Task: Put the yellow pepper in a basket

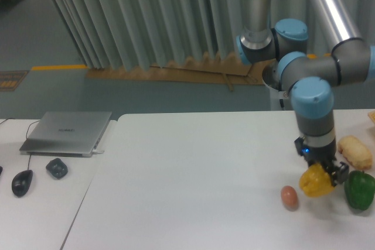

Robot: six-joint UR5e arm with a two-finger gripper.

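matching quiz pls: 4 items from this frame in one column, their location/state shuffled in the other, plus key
Items:
1. yellow pepper
2. green pepper
3. laptop
4. computer mouse

Places/states:
A. closed, lying flat on the left table
B. held in the gripper, lifted off the table
C. on the table near the right edge of the picture
D. near the left edge, in front of the laptop

Pairs: 1-B, 2-C, 3-A, 4-D
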